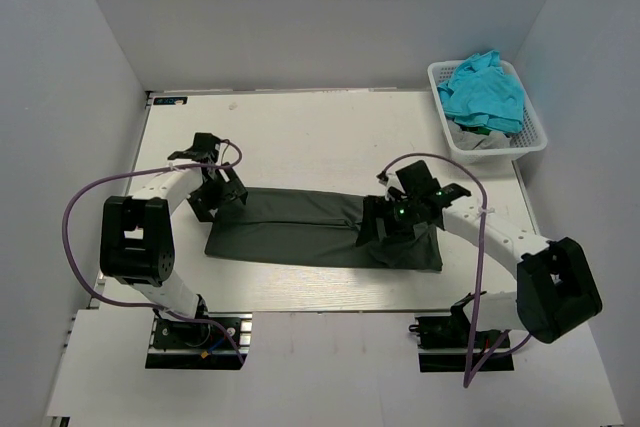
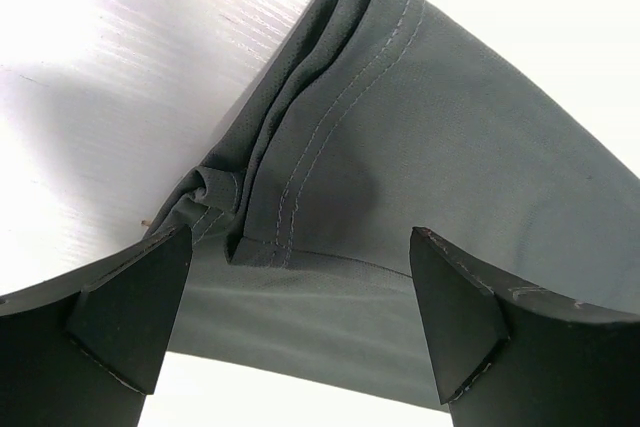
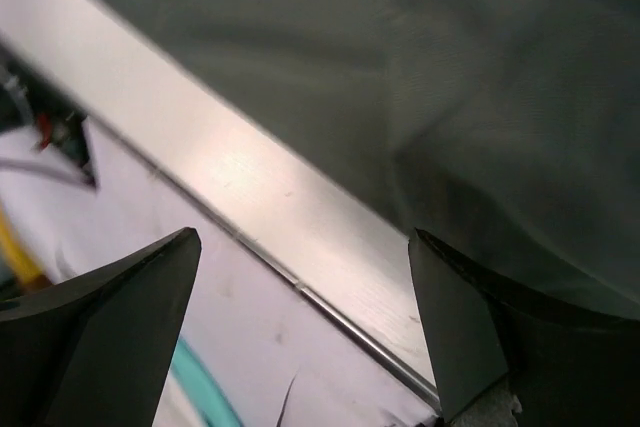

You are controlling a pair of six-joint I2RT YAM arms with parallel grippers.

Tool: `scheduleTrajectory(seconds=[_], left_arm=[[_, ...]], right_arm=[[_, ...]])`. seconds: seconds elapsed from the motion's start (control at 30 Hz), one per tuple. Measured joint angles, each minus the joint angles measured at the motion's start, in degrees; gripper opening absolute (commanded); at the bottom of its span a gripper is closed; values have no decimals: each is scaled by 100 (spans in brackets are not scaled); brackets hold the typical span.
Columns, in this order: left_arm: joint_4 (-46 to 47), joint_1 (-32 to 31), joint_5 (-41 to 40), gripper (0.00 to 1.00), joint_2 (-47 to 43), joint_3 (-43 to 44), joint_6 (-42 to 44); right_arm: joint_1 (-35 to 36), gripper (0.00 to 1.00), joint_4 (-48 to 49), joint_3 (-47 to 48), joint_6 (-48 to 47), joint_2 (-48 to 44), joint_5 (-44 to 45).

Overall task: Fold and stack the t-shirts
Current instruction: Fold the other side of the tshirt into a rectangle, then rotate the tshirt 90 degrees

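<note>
Grey shirt (image 1: 300, 232): folded long, flat in the middle of the table (image 1: 300, 127).
Left gripper (image 2: 300, 267): fingers apart over its left hem edge.
Right gripper (image 3: 300, 287): fingers apart at its near right edge.
Blue shirts (image 1: 485, 92): in the corner basket (image 1: 497, 155).
Room: table shows behind the shirt.

Left arm (image 1: 135, 235) is standing up from its base at the lower left of the top view, bending at the elbow and reaching toward centre-left. Left gripper (image 1: 222, 190) is pointing downward, jaws standing wide apart. Right arm (image 1: 553, 289) is arching in from the lower right, forearm extending leftward to centre-right. Right gripper (image 1: 392, 219) is pointing downward too, jaws fully spread, a green light glowing at the wrist. In both wrist views the dark fingers (image 2: 128, 309) are sitting at the lower corners, holding nothing.
</note>
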Motion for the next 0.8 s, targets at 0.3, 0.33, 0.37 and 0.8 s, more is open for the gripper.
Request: scheduleTrajectory(seconds=[0.3, 0.33, 0.37, 0.8], left_arm=[[-155, -33, -28, 100, 20, 472, -11], [-149, -44, 4, 100, 22, 529, -9], [-107, -52, 81, 100, 22, 557, 2], [695, -269, 876, 100, 745, 352, -92]], right_arm=[[-9, 90, -330, 734, 92, -125, 1574], [-9, 90, -365, 726, 149, -125, 1733], [-9, 90, -391, 695, 232, -125, 1910], [-643, 90, 116, -289, 911, 431, 2479]])
